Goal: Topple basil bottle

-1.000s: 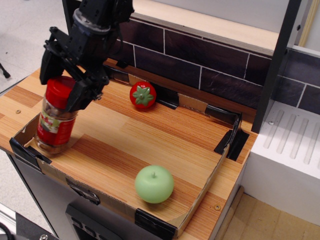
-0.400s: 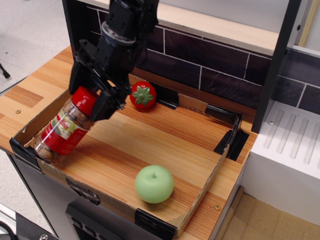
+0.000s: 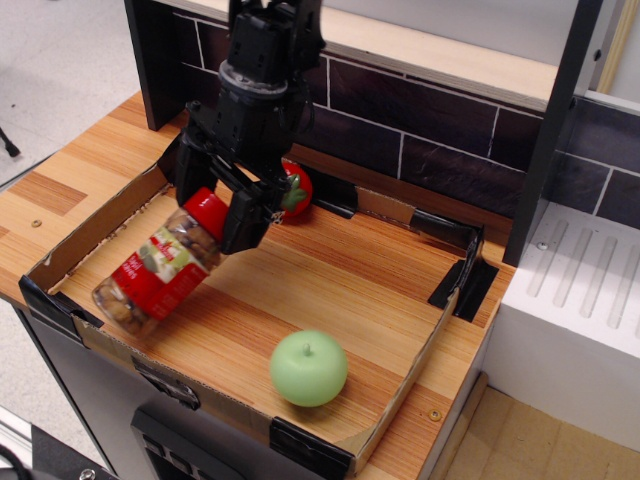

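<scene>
The basil bottle [image 3: 160, 268] is a clear jar with a red cap, a red label and brownish contents. It leans steeply to the right in the near left corner of the tray, base down at the left, cap up at the right. My black gripper [image 3: 215, 208] straddles the red cap, one finger on each side, holding the bottle's top end. The jaws look closed on the cap.
The bottle stands in a shallow wooden tray with cardboard walls [image 3: 105, 215]. A green apple [image 3: 308, 368] sits near the tray's front edge. A red toy tomato [image 3: 293, 190] sits at the back, just behind my gripper. A dark tiled wall runs behind.
The bottle went from upright to steeply tilted. My gripper moved right and a little down with the cap, now close to the tomato.
</scene>
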Controlling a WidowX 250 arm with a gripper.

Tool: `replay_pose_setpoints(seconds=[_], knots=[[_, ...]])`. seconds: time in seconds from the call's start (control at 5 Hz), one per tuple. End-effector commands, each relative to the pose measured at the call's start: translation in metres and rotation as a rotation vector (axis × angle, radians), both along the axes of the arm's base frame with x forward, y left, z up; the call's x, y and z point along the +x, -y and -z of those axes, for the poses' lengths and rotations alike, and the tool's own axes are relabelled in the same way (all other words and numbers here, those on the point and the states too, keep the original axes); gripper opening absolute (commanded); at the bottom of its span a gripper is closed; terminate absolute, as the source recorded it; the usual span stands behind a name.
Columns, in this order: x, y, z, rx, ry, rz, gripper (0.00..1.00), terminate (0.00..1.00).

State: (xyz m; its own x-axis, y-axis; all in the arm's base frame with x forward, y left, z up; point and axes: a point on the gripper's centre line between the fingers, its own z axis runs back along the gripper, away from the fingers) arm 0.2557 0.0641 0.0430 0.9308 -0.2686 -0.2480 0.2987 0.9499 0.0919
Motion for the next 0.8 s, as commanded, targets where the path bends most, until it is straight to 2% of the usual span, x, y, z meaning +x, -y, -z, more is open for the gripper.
replay_pose_setpoints(seconds=[0.0, 0.2, 0.4, 0.6], knots=[[0.008, -0.001, -0.007, -0.094, 0.161, -0.088, 0.0, 0.0], [0.01, -0.003, -0.008, -0.096, 0.208, -0.145, 1.0, 0.0], [0.015, -0.007, -0.014, -0.101, 0.278, -0.276, 1.0, 0.0], [0.016, -0.009, -0.03, -0.121, 0.3, -0.32, 1.0, 0.0]])
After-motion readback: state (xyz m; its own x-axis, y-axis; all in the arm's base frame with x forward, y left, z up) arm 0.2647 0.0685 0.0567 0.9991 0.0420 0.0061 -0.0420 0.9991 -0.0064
